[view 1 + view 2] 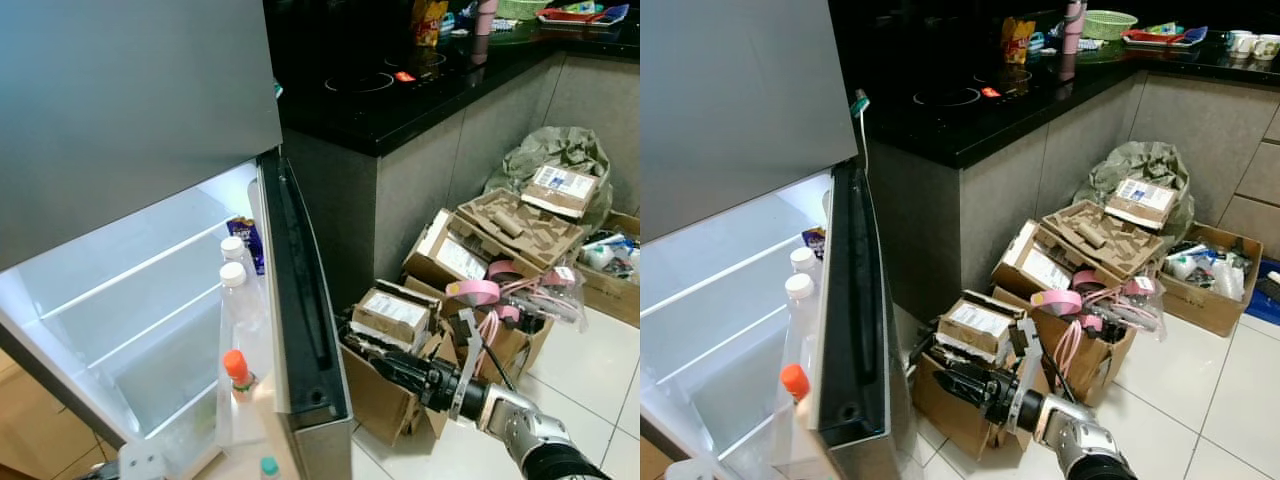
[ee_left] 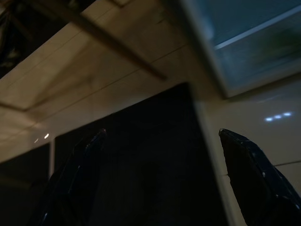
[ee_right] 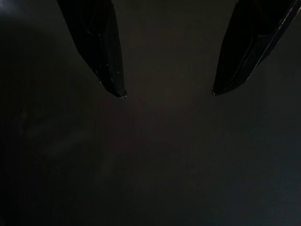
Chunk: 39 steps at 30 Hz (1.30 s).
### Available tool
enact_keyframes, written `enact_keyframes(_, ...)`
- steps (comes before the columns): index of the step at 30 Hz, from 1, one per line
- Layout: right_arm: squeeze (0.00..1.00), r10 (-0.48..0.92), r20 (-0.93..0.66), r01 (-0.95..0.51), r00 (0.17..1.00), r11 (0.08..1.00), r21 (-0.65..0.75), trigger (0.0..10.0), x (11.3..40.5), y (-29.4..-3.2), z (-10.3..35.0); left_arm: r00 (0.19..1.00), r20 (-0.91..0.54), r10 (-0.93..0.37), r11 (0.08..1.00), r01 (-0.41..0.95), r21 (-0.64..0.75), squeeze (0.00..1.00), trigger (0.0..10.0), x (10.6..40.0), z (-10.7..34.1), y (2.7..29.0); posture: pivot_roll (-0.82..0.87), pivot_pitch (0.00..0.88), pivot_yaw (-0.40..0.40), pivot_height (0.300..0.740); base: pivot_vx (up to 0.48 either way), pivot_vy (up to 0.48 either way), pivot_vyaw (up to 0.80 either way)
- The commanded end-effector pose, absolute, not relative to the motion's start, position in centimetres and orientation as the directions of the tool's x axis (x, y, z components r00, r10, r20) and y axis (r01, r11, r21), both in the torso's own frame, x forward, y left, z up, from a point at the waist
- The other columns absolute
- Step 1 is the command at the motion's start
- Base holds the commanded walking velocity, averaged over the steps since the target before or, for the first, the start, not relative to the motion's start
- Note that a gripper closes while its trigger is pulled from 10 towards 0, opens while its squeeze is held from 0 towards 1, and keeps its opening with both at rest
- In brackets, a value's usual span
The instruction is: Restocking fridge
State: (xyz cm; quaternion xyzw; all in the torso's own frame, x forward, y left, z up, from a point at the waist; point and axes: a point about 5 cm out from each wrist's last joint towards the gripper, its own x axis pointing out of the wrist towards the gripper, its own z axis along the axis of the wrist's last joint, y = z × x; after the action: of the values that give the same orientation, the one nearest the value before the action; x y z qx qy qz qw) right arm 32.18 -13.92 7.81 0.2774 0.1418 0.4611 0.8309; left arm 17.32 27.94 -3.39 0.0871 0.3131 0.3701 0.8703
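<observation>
Door-closing step, we judge: our right gripper (image 3: 167, 94), jaws apart, faces the black-edged steel fridge door (image 1: 300, 320); pushing comes next. Left gripper (image 2: 162, 134) jaws apart.

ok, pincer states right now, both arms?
Left pincer: open, holding nothing.
Right pincer: open, holding nothing, close beside the open fridge door.

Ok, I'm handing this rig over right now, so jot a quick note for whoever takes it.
Right end effector: open, empty, low by the fridge door's outer edge, near the cardboard boxes.
Left end effector: open, empty.
Fridge open; door rack holds two white-capped bottles and an orange-capped one. Shelves look bare.
Left: close the door.
</observation>
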Motion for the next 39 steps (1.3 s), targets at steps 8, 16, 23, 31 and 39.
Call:
enact_keyframes(8, 0.0, 0.712, -0.14, -0.541, 0.688, 0.631, 0.556, 10.0, 31.8, -15.5, 5.5, 0.385, -0.485, 0.785, 0.591, -0.7, 0.401, 0.0, 10.0, 14.9, -4.1, 29.3, 0.05, 0.11, 0.056, 0.692, 0.0, 0.0, 0.0)
enact_keyframes(16, 0.0, 0.224, -0.408, -0.073, 0.885, 0.932, 0.354, 10.0, 30.0, -21.7, 1.8, 0.421, -0.65, 0.633, 0.72, -0.628, 0.294, 0.0, 10.0, 12.6, -7.0, 27.9, 0.05, 0.086, 0.056, 0.692, 0.0, 0.0, 0.0)
enact_keyframes(23, 0.0, -0.052, -0.547, 0.216, 0.835, 0.946, 0.24, 10.0, 25.8, -25.7, -1.4, 0.392, -0.654, 0.646, 0.704, -0.637, 0.314, 0.0, 10.0, 10.9, -7.3, 28.6, 0.05, 0.08, 0.05, 0.692, 0.0, 0.0, 0.0)
enact_keyframes(31, 0.0, -0.089, -0.624, 0.26, 0.777, 0.947, 0.187, 10.0, 22.7, -25.3, -3.9, 0.416, -0.672, 0.614, 0.727, -0.628, 0.276, 0.0, 10.0, 10.8, -7.5, 29.1, 0.04, 0.08, 0.062, 0.692, 0.0, 0.0, 0.0)
enact_keyframes(39, 0.0, -0.083, -0.645, 0.249, 0.759, 0.954, 0.169, 10.0, 22.3, -24.3, -4.6, 0.468, -0.692, 0.55, 0.787, -0.567, 0.243, 0.0, 10.0, 11.7, -7.6, 28.6, 0.05, 0.078, 0.063, 0.692, -0.267, 0.0, 0.0)
